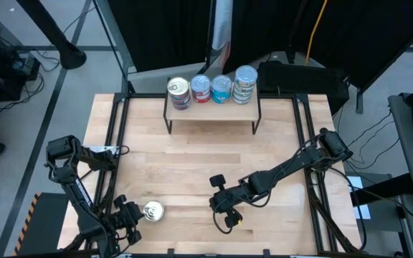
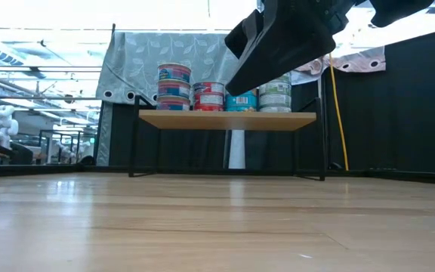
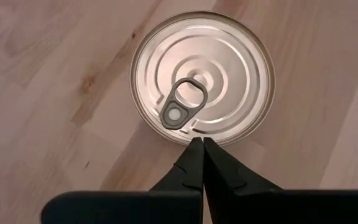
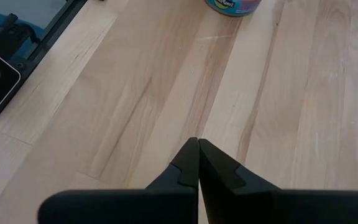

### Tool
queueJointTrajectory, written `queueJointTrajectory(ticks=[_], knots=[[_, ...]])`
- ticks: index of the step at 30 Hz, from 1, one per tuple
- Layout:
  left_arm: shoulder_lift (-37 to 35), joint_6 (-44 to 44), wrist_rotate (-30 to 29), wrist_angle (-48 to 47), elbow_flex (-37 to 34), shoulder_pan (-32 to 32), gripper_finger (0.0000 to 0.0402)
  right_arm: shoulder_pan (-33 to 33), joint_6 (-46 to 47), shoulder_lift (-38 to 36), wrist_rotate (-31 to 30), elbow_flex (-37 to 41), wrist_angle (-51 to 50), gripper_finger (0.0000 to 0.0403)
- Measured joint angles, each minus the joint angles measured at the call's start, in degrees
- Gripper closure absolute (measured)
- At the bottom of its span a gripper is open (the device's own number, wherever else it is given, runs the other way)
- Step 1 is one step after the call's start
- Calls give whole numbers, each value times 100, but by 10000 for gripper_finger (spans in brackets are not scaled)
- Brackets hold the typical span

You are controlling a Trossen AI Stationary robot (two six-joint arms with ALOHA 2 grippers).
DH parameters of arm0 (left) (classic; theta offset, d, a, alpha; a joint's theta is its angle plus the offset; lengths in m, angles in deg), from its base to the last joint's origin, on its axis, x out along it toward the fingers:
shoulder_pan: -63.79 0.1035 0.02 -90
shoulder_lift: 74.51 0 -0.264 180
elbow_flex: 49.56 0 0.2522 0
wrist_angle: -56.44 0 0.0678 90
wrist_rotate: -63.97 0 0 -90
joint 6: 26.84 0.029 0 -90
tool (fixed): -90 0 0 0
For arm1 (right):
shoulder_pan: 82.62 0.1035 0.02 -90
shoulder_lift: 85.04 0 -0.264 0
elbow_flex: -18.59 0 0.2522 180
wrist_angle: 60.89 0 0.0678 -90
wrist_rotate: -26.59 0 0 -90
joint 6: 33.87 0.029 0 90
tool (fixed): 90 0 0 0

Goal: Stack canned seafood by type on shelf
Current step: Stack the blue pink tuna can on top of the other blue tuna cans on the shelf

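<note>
Closed left end effector [image 3: 197, 144] touches tin [image 3: 202, 78].

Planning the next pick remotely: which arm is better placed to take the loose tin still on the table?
Left. The left gripper, shut, sits right beside the loose tin at the table's near left. The right gripper, also shut, hangs over bare wood mid-table, farther away.
</note>
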Motion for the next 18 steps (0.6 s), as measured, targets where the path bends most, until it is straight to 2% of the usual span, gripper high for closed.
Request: queueJointTrajectory(ticks=[8, 12, 18], knots=[[47, 3, -182, -19, -11, 117, 400, 0, -3, 0, 0, 0, -2, 403], [145, -9, 208, -62, -94, 122, 400, 0, -5, 0, 0, 0, -8, 403], [239, -152, 113, 66, -214, 141, 400, 0, -5, 0, 0, 0, -33, 403]])
